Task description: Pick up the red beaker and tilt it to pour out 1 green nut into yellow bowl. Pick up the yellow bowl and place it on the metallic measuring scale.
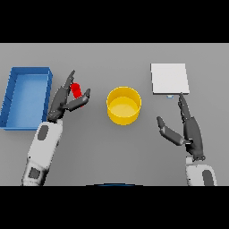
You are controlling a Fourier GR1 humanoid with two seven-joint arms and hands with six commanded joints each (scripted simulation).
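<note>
The red beaker (76, 89) shows between the fingers and thumb of my left hand (62, 99), left of the yellow bowl (124, 105). The hand is open around the beaker, which looks tilted, and most of it is hidden by the fingers. The bowl stands at the table's middle, and I see no nut in it. The metallic measuring scale (169, 79) lies flat at the back right. My right hand (190, 129) rests open just below the scale, one finger pointing toward its near edge, touching nothing.
A blue tray (11, 96) sits at the far left, right beside my left hand and forearm. Bare grey table lies between the bowl and the scale.
</note>
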